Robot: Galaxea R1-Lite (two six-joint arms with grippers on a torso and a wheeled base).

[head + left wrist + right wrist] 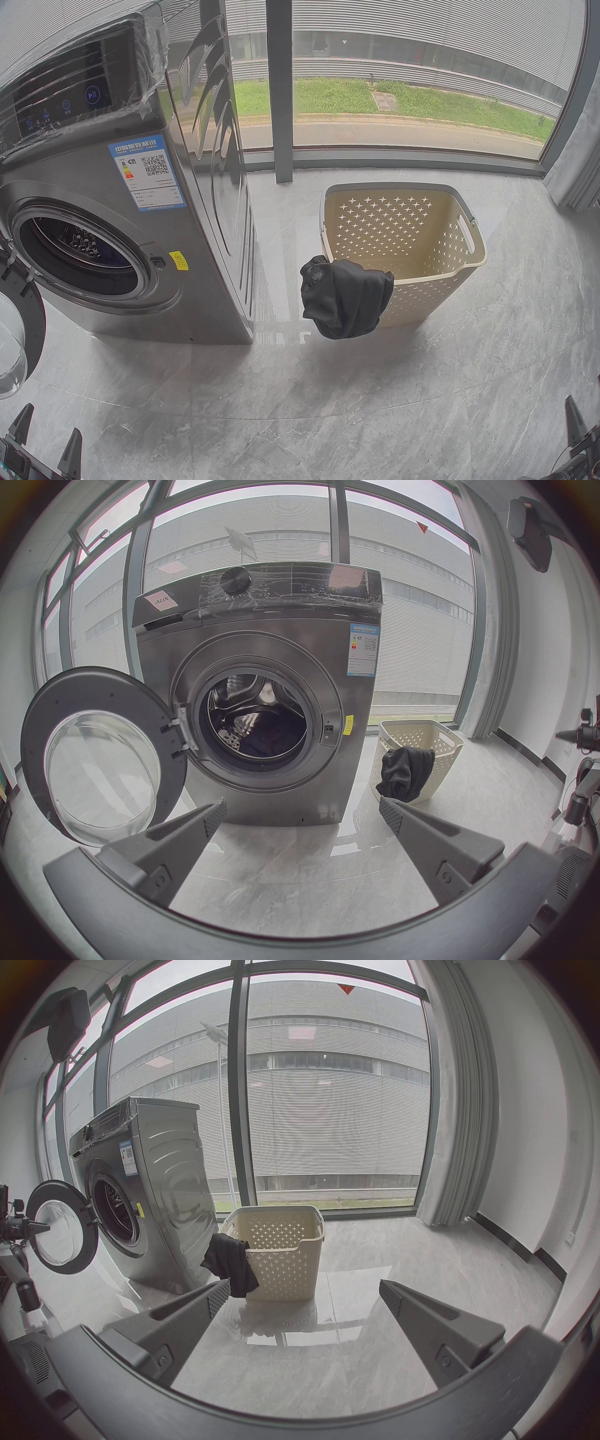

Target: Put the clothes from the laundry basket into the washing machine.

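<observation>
The left tool (301,805) and right tool (303,1285) both hang low over the floor (375,400), spread wide and empty. Farther off, a black garment (345,299) lies draped over the near rim of the laundry basket (387,231), beside the washing machine (94,181) with its door (100,755) swung open. The cloth looks light and limp, likely to sag and trail, so the bunched fold atop the rim seems the surest hold.
</observation>
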